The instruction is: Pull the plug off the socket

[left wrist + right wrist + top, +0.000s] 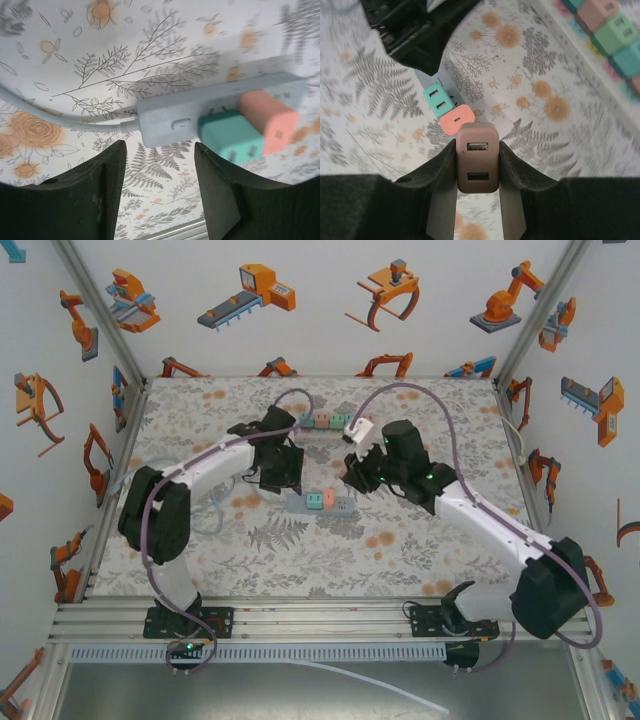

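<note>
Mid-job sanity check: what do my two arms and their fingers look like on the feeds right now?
Both the left arm and right arm have white tubular links between bulky black joint housings, and a mauve cable trails along each. Small green lights glow near the right wrist. The left fingers and right fingers are matte black, wedge-shaped and slightly scuffed.

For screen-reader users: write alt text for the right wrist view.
The right gripper clamps a brown plug between its fingers; beyond it, a teal plug and an orange plug sit in a power strip on the floral table.
</note>
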Robot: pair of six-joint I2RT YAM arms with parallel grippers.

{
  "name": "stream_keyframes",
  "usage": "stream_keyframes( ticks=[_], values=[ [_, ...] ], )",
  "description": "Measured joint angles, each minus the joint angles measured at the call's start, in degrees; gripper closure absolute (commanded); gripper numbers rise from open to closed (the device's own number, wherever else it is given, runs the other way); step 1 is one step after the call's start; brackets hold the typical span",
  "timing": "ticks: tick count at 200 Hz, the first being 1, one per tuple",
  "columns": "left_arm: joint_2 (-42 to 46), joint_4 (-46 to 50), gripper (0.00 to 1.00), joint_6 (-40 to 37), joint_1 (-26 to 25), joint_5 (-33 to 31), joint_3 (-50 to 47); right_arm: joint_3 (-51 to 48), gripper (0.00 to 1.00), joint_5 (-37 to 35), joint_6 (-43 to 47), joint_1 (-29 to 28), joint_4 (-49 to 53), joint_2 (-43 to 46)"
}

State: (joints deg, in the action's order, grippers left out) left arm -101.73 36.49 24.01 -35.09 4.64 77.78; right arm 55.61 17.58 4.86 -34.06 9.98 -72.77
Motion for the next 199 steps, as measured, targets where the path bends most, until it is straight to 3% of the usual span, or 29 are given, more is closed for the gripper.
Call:
stream_keyframes(
  ticks=[31, 52, 97, 137, 199],
  values=[
    [11.5, -4.0, 0.45, -1.9, 0.3, 3.5, -0.3, -2.6, 0.89, -6.9, -22.1, 0.0, 1.4, 8.2],
    [21.0, -9.4, 0.39, -4.0, 0.1, 8.7, -3.6, -8.1, 0.89, -10.2, -36.1, 0.0, 1.4, 14.6],
    [36.4, -15.8, 0.35, -10.8, -3.9, 18.1, -12.3, -23.3, 0.89, -12.5, -57.2, 0.0, -0.9, 21.1],
    [43.5, -17.3, 0.28, -20.5, -10.2, 21.4, -19.9, -33.8, 0.87, -11.7, -67.4, -0.3, -10.0, 18.1],
    [43.1, -17.7, 0.09, -29.6, -18.3, 20.9, -22.8, -36.7, 0.75, -10.4, -72.9, -3.2, -27.5, 0.7]
  ],
)
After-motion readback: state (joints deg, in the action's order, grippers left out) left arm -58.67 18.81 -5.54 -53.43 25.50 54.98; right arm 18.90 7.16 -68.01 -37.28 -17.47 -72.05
